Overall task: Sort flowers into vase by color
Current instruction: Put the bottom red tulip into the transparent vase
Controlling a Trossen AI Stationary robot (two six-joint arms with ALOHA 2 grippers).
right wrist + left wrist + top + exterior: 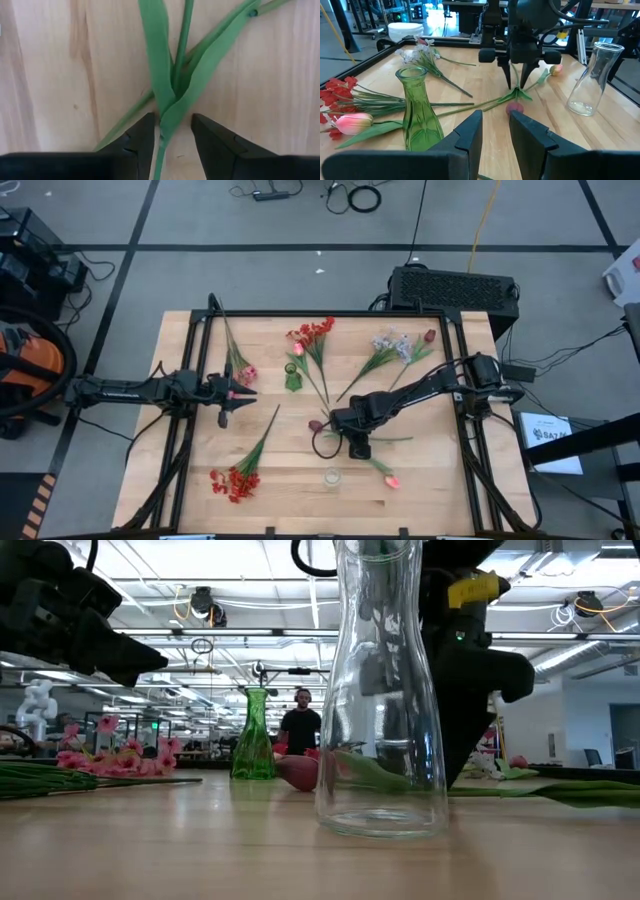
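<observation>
My right gripper [356, 448] points down, open. Its fingers stand on either side of a leafy green stem [170, 107] lying flat where two stems cross, between a maroon tulip head [316, 425] and a pink bud [392, 480]. In the left wrist view the right gripper [518, 82] has its tips close to the wood. My left gripper [248, 392] is open and level over the table's left part, beside the pink blossoms [245, 372]. The green vase [292, 377] and the clear vase [331, 477] stand upright with nothing in them.
Lying flat on the table are a red cluster [312, 332], a pink tulip [298, 348], lavender sprigs [390, 343] and a maroon tulip [430, 336] at the far side, and another red cluster [235, 480] near left. A person [300, 728] stands in the room beyond.
</observation>
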